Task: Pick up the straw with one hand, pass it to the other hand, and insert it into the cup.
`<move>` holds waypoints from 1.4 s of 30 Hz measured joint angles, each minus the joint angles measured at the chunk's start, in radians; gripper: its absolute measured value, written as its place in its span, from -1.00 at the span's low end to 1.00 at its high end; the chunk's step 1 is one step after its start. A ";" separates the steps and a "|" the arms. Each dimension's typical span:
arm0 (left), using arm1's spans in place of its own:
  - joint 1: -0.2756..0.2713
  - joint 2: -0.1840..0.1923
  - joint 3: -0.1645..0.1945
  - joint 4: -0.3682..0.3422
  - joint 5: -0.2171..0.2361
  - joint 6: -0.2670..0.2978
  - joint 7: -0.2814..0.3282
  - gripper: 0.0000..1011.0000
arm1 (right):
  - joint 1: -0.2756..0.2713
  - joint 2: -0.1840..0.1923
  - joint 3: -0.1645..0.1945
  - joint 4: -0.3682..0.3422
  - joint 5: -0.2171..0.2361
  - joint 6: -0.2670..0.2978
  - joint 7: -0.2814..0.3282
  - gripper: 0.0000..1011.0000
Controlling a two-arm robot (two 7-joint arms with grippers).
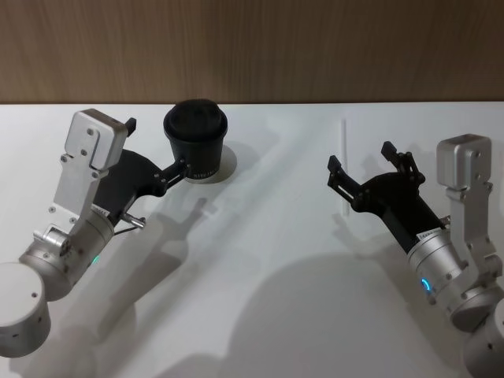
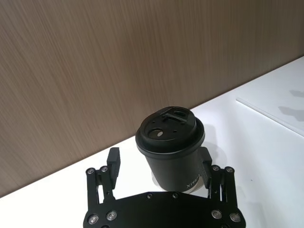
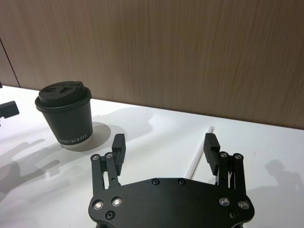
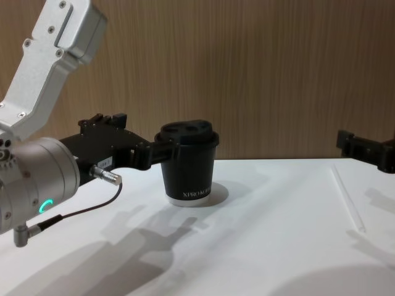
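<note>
Left claw (image 1: 156, 146) (image 2: 159, 159) was found raised above the table (image 1: 252, 268), its fingers (image 2: 113, 161) spread wide apart and holding nothing. The cup (image 1: 196, 140) (image 4: 188, 172) stood upright on the table directly ahead of that claw, with its lid (image 2: 168, 128) on and white lettering (image 4: 196, 193) low on its side. From the left wrist camera, the cup sat in the gap between the two fingers. From the head camera, one fingertip lay close against the cup's lower side and the other stood clear of it. Whether the near fingertip touched the cup could not be determined. A black cable (image 4: 80, 213) hung in a loop under the left wrist, where a green light (image 4: 43, 206) glowed.

Right claw (image 1: 361, 157) (image 3: 164, 140) was well apart from the cup and likewise raised off the table. Its fingers (image 3: 118, 145) were spread apart and empty. The straw (image 1: 345, 138) (image 3: 199, 154) (image 4: 347, 198) lay flat on the table just below and ahead of the right claw, its length running away toward the wood wall (image 1: 315, 47). From the right wrist camera it appeared in the gap between the fingers, close to one of them and not gripped. Straw and cup were well apart, with the cup off to the right claw's left.
</note>
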 joint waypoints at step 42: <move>0.000 0.000 0.000 0.000 0.000 0.000 0.000 0.98 | 0.000 0.000 0.000 0.000 0.000 0.000 0.000 0.98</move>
